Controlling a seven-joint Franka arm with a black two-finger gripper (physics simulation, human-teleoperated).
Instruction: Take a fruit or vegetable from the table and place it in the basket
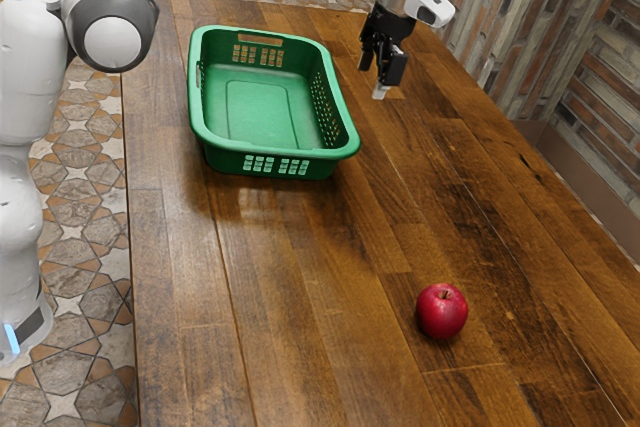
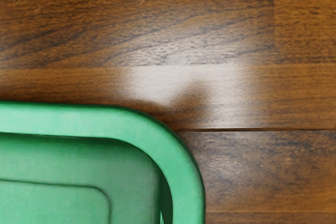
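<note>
High over the table, past the basket on the exterior view's right, my gripper (image 1: 372, 79) hangs open, a gap between its two fingers. Standing upright on the wood is the green basket (image 1: 275, 155), its inner floor visible. A red apple (image 1: 442, 311) with a short stem rests on the table, nearer the exterior camera than the basket and well away from the gripper. From the hand, one rounded corner of the basket (image 2: 79, 120) appears, with bare planks beside it.
The brown plank table (image 1: 300, 297) extends around basket and apple, its long edge by the arm's base (image 1: 20, 277) on the exterior view's left. A brick-like wall (image 1: 540, 37) rises beyond the table on the exterior view's right.
</note>
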